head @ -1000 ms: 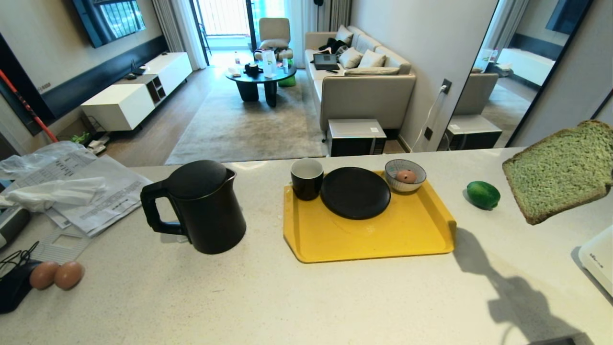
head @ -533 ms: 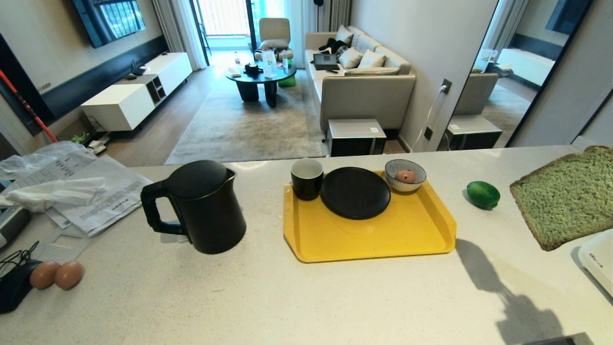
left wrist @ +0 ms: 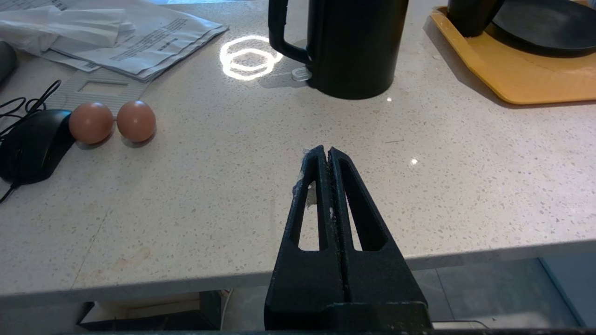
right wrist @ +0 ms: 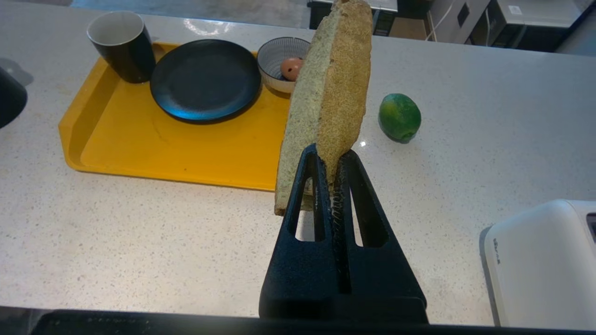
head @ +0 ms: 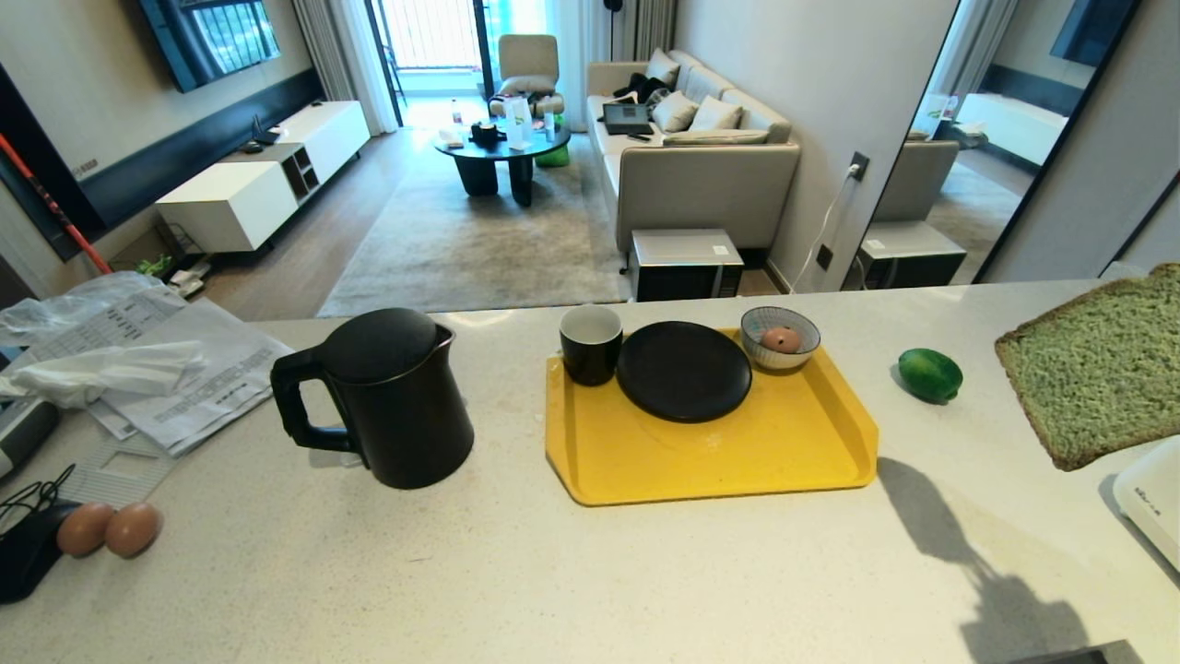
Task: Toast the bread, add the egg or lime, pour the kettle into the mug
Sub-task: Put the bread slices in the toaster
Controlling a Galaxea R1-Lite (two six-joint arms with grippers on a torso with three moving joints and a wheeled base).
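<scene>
the right end effector [right wrist: 331, 160] stayed clamped on the bread [right wrist: 328, 100], which had dipped, then lifted slightly, hanging just beside the white toaster [right wrist: 542, 260]; toasting not yet begun. left end effector [left wrist: 324, 156] stayed together.

Green bread [head: 1097, 369] held aloft, lime [head: 930, 374] beside, kettle [head: 387, 401], mug [head: 591, 344] upright

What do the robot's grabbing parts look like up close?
Both the left gripper and the right gripper are matte black. Each has two long tapering jaws with triangular cut-outs, ridged inner faces and a wider black base. No cables or markings show.
</scene>
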